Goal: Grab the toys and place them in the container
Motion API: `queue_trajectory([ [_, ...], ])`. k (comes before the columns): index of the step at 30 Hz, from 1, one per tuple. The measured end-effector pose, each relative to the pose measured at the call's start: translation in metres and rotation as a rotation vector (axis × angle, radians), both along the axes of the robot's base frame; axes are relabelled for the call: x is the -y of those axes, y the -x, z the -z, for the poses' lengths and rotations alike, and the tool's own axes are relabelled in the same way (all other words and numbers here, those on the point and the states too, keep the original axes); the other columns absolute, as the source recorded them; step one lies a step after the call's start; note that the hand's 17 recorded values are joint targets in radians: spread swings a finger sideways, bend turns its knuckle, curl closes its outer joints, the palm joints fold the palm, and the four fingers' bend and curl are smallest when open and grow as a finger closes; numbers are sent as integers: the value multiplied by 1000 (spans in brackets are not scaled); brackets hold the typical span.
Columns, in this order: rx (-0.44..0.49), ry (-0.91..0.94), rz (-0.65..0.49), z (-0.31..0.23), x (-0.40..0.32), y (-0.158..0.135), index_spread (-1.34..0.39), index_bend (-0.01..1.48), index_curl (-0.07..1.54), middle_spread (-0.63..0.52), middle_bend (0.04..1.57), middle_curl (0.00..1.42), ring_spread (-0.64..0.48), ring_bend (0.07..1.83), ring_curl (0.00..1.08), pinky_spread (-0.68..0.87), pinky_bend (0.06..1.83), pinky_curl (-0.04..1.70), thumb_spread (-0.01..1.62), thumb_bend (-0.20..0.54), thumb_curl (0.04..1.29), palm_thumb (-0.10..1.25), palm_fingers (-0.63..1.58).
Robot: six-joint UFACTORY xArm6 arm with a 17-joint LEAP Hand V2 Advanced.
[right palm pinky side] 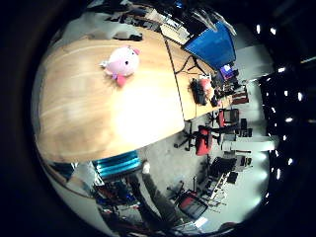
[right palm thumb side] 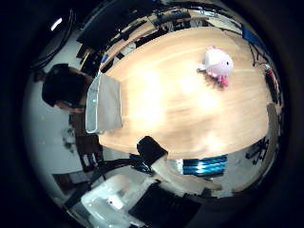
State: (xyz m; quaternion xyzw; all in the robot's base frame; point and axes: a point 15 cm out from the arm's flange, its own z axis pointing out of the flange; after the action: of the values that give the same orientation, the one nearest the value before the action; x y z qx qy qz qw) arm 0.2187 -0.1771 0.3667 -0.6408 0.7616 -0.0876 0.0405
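Note:
A pink and white plush toy (right palm pinky side: 120, 64) lies on the light wooden table (right palm pinky side: 99, 109). The right thumb side palm view shows the same toy (right palm thumb side: 218, 64) on the table, well away from a pale, open rectangular container (right palm thumb side: 103, 103) that stands near the table's opposite edge. My hand is high above the table, far from the toy and the container.
A blue ribbed object (right palm pinky side: 118, 163) stands on the floor beside the table's edge. A black chair (right palm thumb side: 62, 85) stands beside the container's end of the table. Desks, red chairs (right palm pinky side: 202, 138) and a blue screen (right palm pinky side: 209, 44) stand beyond the table.

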Motion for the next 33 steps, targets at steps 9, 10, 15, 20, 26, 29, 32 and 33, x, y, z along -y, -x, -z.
queue_trajectory([
  [9,5,-18,8,14,2,-7,-459,173,324,-141,297,385,-48,661,221,475,979,41,921,-29,287,159,376],
  [10,8,-16,12,14,5,-8,-459,171,323,-141,298,385,-49,660,220,473,987,41,921,-30,287,160,379],
  [15,18,-16,28,22,21,-27,-459,170,319,-141,289,382,-51,677,218,470,1017,37,923,-31,287,162,378],
  [20,34,-7,53,38,46,-54,-455,163,312,-134,285,380,-52,691,216,465,1055,34,924,-30,289,174,367],
  [26,44,-8,71,59,67,-95,-448,161,304,-125,286,380,-40,696,212,452,1094,30,922,-30,290,185,340],
  [29,44,-11,64,68,73,-117,-449,165,302,-123,284,379,-33,695,210,450,1113,26,921,-31,290,187,326],
  [32,33,-21,60,78,80,-137,-445,163,301,-121,286,379,-26,698,209,447,1126,23,920,-29,291,191,317],
  [33,27,-26,61,81,82,-142,-445,164,301,-121,283,378,-25,699,209,447,1129,23,920,-30,292,191,315],
])
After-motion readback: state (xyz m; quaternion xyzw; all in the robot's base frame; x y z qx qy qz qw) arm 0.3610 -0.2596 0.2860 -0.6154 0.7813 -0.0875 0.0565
